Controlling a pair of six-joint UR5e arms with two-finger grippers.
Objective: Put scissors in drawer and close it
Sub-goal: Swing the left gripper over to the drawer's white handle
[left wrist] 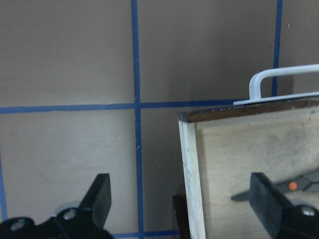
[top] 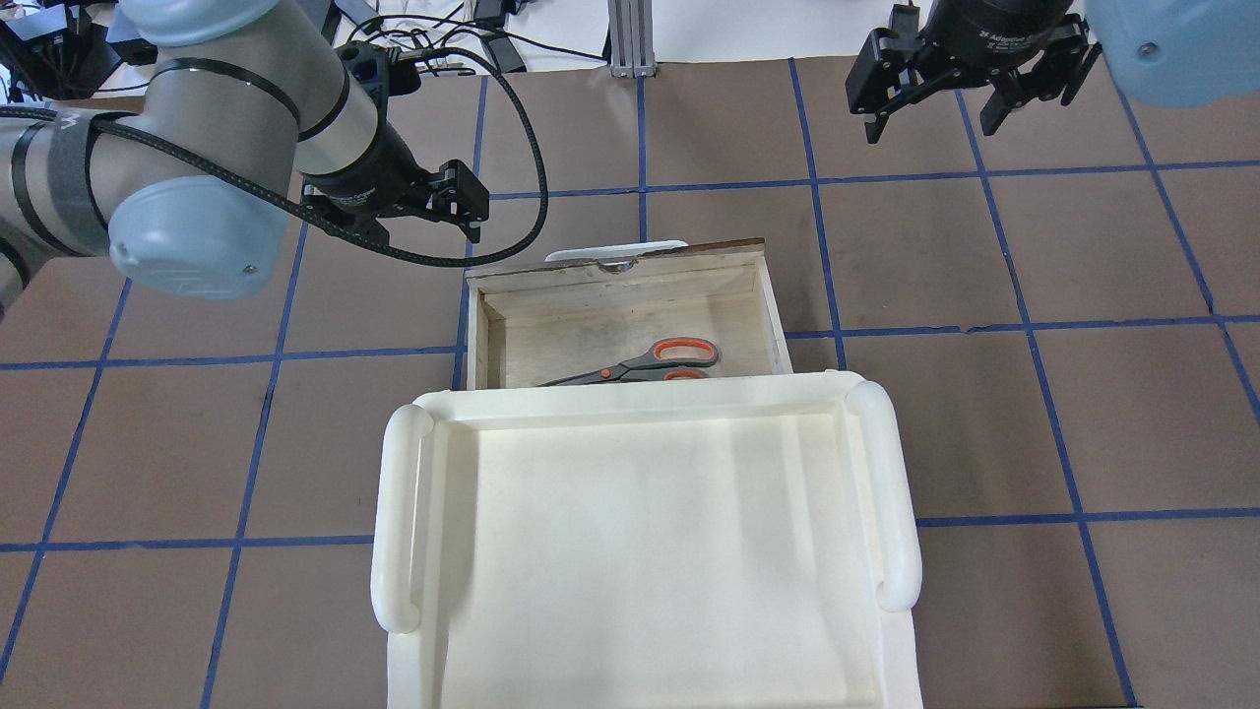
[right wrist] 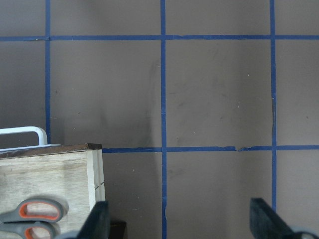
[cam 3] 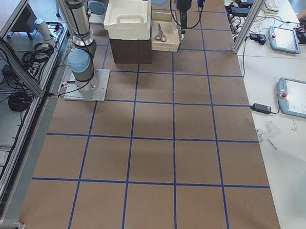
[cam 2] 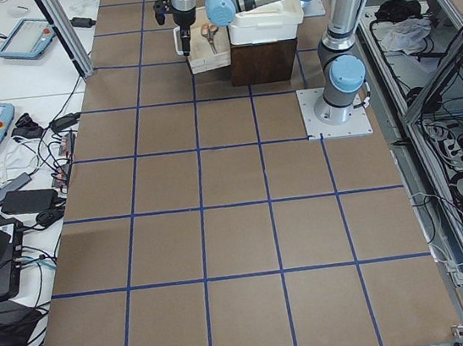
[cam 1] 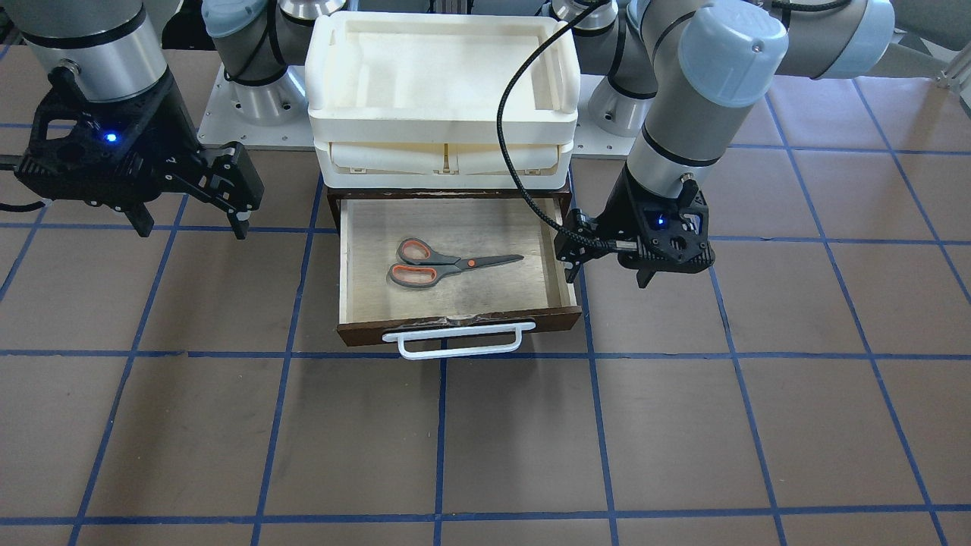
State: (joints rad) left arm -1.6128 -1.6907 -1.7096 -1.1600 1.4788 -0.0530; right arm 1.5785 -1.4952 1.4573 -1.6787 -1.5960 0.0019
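The scissors [cam 1: 447,265] lie flat on the pale wood floor of the open drawer [cam 1: 493,227], handles toward the view's left. They also show in the overhead view [top: 650,362], partly under the tray unit's edge. The drawer's dark front with its white bar handle [cam 1: 459,341] is pulled out. My left gripper [cam 1: 607,271] hovers open and empty beside the drawer's side wall [left wrist: 192,174]; in the left wrist view its fingers [left wrist: 99,194] straddle that wall. My right gripper [cam 1: 190,220] is open and empty, off to the drawer's other side above the table.
A cream plastic tray unit [cam 1: 444,83] sits on top of the dark cabinet behind the drawer. The left arm's black cable [cam 1: 516,167] hangs over the drawer's back corner. The brown table with blue grid tape [cam 1: 485,440] stretches in front of the drawer.
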